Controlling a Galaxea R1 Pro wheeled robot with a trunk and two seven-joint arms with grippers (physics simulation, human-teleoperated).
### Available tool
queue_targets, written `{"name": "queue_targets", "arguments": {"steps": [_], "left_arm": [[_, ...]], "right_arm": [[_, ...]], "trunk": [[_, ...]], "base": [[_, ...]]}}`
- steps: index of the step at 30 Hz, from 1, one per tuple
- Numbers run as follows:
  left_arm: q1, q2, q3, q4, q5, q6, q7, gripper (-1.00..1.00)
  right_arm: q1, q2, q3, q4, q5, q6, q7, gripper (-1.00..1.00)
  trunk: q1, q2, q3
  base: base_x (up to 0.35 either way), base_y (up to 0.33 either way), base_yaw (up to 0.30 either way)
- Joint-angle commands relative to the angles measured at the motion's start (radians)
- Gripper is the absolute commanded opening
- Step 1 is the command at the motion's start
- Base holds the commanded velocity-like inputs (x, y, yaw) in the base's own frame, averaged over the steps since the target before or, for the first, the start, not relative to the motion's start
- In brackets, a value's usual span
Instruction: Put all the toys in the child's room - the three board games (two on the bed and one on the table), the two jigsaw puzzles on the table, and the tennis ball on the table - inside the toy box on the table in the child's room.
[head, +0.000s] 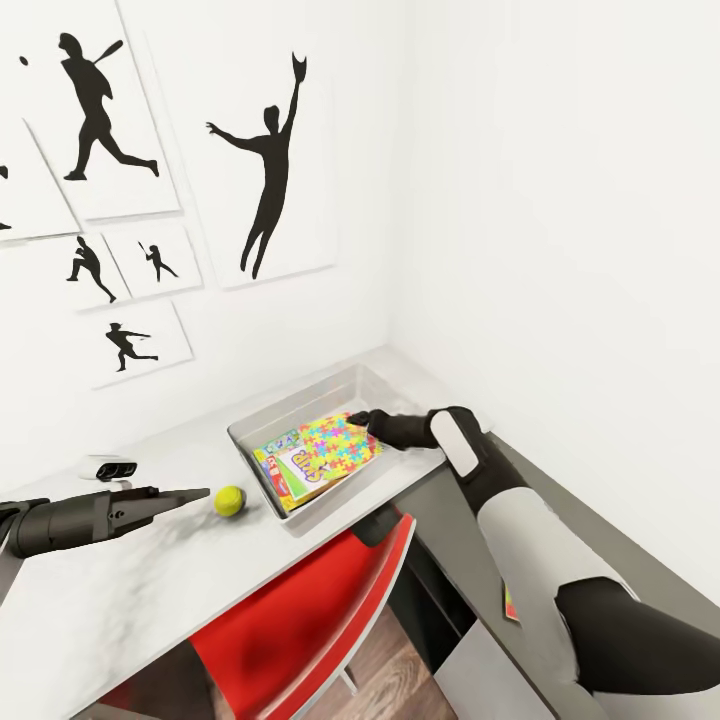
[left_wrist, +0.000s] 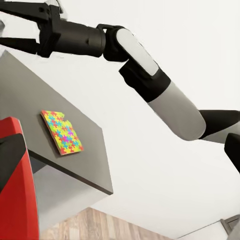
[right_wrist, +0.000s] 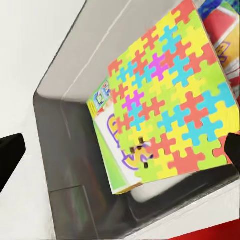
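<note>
resting a puzzle in the toy box, ball and second puzzle to go

lying flat in the grey rectangular plastic toy box (head: 262, 424), the bright multicoloured jigsaw puzzle (head: 340, 443) sits tilted across a green-edged board game box (head: 288, 470), likely because the tray is too short for both to lie square. the right gripper (head: 360, 418) hovers just above the puzzle's far edge; in the right wrist view its dark fingertips (right_wrist: 10, 155) stand wide apart with nothing between them, so i judge the piece released. the small yellow-green tennis ball (head: 230, 500) waits on the pale tabletop (head: 90, 610), just beside the box, with the left gripper (head: 195, 494) pointing at it; whether its jaws are parted i cannot tell. a second multicoloured jigsaw puzzle (left_wrist: 62, 132) lies on a grey lower surface (left_wrist: 90, 150) beside the red chair (head: 320, 610), well apart.
</note>
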Motion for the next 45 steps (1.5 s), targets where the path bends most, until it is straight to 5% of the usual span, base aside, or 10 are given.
{"name": "queue_targets", "arguments": {"steps": [1,5,8,14,18,24,30,45], "left_arm": [[-0.001,0.001,0.0,0.0,0.0,0.011,-0.004,1.0],[-0.001,0.001,0.0,0.0,0.0,0.011,-0.004,1.0],[-0.001,0.001,0.001,0.0,0.0,0.011,-0.004,1.0],[-0.001,0.006,0.002,0.004,-0.001,0.011,-0.004,1.0],[-0.001,0.011,0.005,0.008,-0.001,0.011,-0.004,1.0],[0.002,0.011,0.069,0.009,0.001,0.003,-0.004,1.0],[0.025,0.012,0.079,0.004,0.002,-0.019,-0.004,1.0],[0.031,0.013,0.088,0.003,0.007,-0.02,-0.004,1.0]], "right_arm": [[0.003,-0.001,-0.001,-0.027,0.009,0.006,0.015,1.0],[0.073,-0.026,-0.012,-0.282,0.004,0.086,0.079,1.0],[0.134,-0.038,-0.056,-0.449,0.002,0.132,0.097,1.0],[0.265,-0.052,-0.157,-0.637,0.002,0.222,0.121,1.0],[0.411,-0.089,-0.243,-0.736,0.003,0.235,0.236,1.0],[0.652,-0.143,-0.363,-0.778,0.009,0.14,0.51,1.0],[0.82,-0.178,-0.391,-0.775,0.011,-0.022,0.718,1.0],[0.855,-0.184,-0.44,-0.77,0.01,-0.097,0.785,1.0]], "trunk": [[0.001,-0.002,-0.002],[0.001,-0.002,-0.002],[0.001,-0.002,-0.002],[0.001,-0.002,-0.002],[0.001,-0.002,-0.001],[0.001,-0.002,0.006],[0.001,-0.002,0.013],[0.001,-0.002,0.031]], "base": [[0.0,0.0,0.0],[0.0,0.0,0.0],[0.0,0.0,0.0],[0.0,0.0,0.0],[0.0,0.0,-0.037],[0.0,0.0,-0.159],[-0.061,0.0,-0.185],[-0.007,0.0,-0.173]]}}
